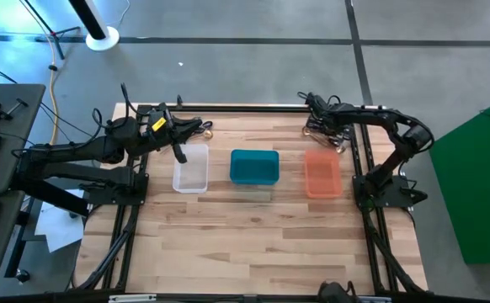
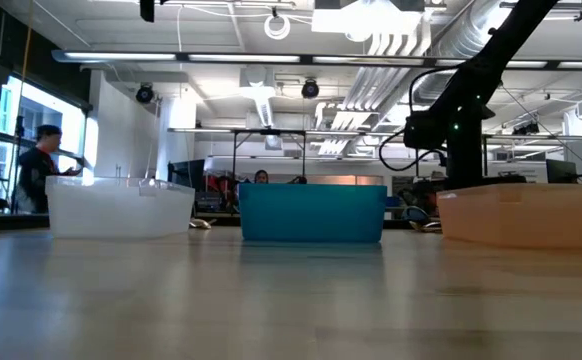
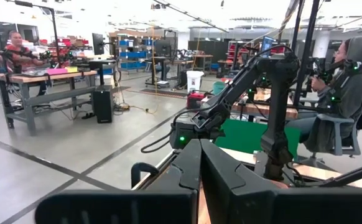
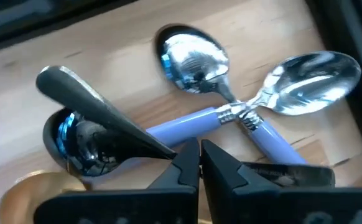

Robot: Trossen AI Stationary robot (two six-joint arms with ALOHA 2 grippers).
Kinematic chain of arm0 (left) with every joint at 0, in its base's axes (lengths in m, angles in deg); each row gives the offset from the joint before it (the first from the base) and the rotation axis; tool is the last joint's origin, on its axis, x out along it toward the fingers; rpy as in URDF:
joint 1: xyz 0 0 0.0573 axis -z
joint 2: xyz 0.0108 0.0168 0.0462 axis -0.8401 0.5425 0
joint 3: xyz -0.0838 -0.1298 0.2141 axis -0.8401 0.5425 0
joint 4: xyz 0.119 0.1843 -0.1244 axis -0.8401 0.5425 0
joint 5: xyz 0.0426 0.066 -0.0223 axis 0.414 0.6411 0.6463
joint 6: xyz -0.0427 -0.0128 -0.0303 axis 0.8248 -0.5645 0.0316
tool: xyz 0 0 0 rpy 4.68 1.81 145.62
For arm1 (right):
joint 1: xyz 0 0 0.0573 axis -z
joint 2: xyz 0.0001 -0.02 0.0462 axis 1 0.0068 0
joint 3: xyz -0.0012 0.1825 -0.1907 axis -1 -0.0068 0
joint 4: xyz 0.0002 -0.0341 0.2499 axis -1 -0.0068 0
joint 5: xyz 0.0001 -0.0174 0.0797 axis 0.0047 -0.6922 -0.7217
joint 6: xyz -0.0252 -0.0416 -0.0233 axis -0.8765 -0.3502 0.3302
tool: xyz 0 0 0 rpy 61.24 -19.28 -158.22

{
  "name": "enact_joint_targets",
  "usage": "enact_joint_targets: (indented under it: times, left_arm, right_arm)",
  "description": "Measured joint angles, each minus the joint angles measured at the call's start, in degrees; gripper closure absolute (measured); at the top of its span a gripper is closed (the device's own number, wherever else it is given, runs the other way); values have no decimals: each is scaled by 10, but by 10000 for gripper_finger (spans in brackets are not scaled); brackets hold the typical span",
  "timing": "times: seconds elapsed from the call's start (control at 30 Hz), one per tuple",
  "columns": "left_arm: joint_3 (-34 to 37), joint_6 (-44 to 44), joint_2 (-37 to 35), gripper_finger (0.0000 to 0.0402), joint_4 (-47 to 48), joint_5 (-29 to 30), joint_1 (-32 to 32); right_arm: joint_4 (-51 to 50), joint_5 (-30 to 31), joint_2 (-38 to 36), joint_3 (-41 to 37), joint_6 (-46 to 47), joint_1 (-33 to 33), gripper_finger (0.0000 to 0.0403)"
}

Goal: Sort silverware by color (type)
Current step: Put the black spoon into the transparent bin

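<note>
The silverware lies in a pile on the table's far right, beyond the orange bin. In the right wrist view it shows as two shiny spoons with lavender handles crossing each other, a dark spoon bowl, a dark handle lying over that bowl, and a gold piece. My right gripper points steeply down onto this pile, shut. My left gripper hangs shut and level above the clear bin's far left corner, with nothing in it. My right gripper comes at the pile from above, slanting down. Its shut fingertips stand where the dark handle's narrow end and a lavender handle meet. Whether either is pinched between them I cannot tell. Not all the pieces lie flat on the table.
The clear, teal and orange bins stand in a row across the table's middle. A few more utensils lie at the far left by the left arm. The near half of the table is bare wood. People sit at desks beyond the table.
</note>
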Motion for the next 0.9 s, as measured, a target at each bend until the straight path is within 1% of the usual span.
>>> enact_joint_targets:
  times: [0.23, 0.47, 0.57, 0.7, 0.73, 0.77, 0.9]
  left_arm:
    - [0, 0, 0, 401, 0, 0, 0]
    - [0, 0, 0, 402, 0, 0, 0]
    - [0, 0, 0, 401, 0, 0, 0]
    - [0, 0, 0, 402, 0, 0, 0]
    - [0, 0, 0, 402, 0, 0, 0]
    - [0, 0, 0, 402, 0, 0, 0]
    - [0, 4, 0, 401, 0, 0, 0]
  right_arm:
    - [2, -11, -8, 0, -7, -18, 400]
    - [1, -13, -51, 0, -49, -20, 400]
    - [2, -49, -73, 0, -100, -13, 400]
    - [13, -172, -83, 0, -189, 1, 400]
    - [10, -188, -83, 0, -205, 3, 400]
    - [3, -195, -83, 0, -215, 5, 400]
    - [-31, -171, -83, 0, -237, 16, 386]
